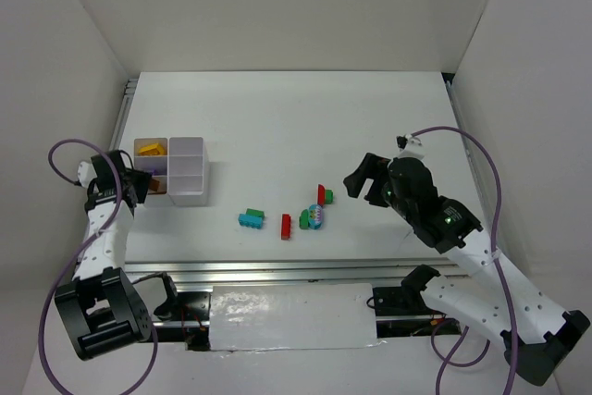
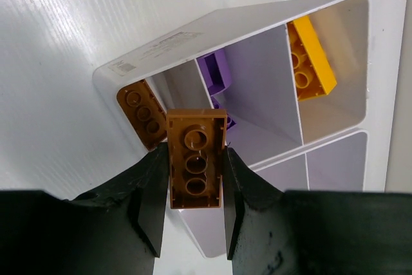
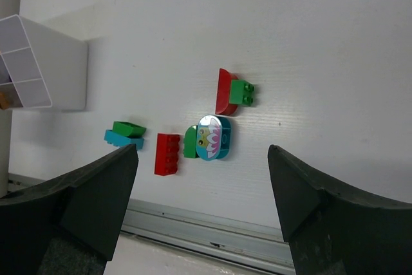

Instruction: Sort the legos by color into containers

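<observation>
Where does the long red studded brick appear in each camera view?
Top external: long red studded brick, low centre of the picture.
Left wrist: not in view.
Right wrist: lower left of centre.
Shared landmark: the white tray, which shows in all three views.

From above, the left tool (image 1: 141, 186) covers the tray's (image 1: 188, 199) near-left corner, so its orange brick (image 2: 196, 152) barely shows there. Up close, that brick hides much of the purple brick (image 2: 211, 72) (only one end shows). The right wrist view cuts the tray at its left edge.
</observation>
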